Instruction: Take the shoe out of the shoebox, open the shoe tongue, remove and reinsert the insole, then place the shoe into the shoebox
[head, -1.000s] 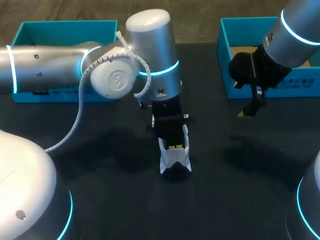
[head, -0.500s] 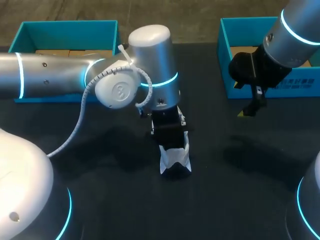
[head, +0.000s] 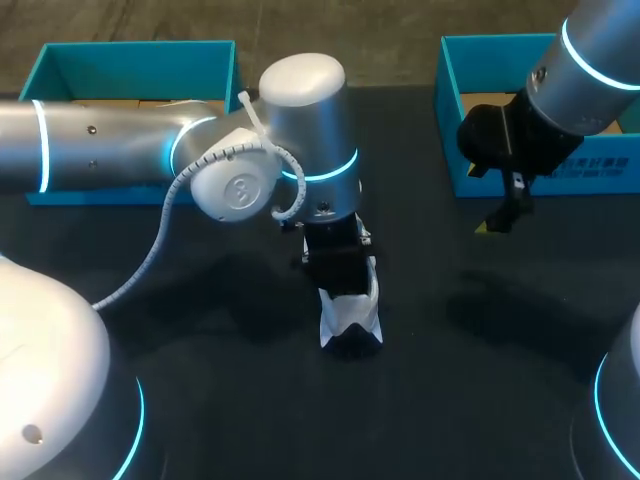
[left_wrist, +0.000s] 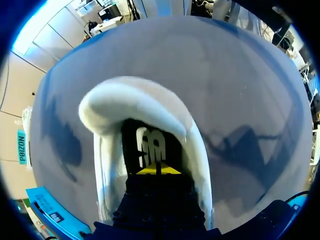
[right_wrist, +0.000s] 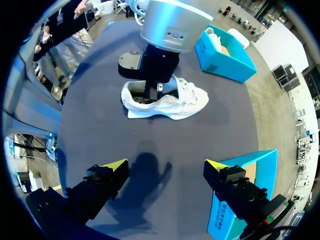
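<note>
Here the shoe stands on its sole in the middle of the dark tabletop, out of both boxes. One teal shoebox sits at the far right, and a second teal box at the far left. The left hand is sunk into the shoe's opening, right over the insole. From these views I cannot tell whether it has pinched the insole. The right hand hangs spread wide and empty above the tabletop, just in front of the right shoebox and well apart from the shoe.

The step in hand looks like pressing the insole into place. To do it well, the left hand should press on the insole alone, not the lining. It should then press down along the shoe's length instead of in one spot only. A light shoe would likely shift with the push, so the idle right hand could come over and pin the shoe's other end first.
</note>
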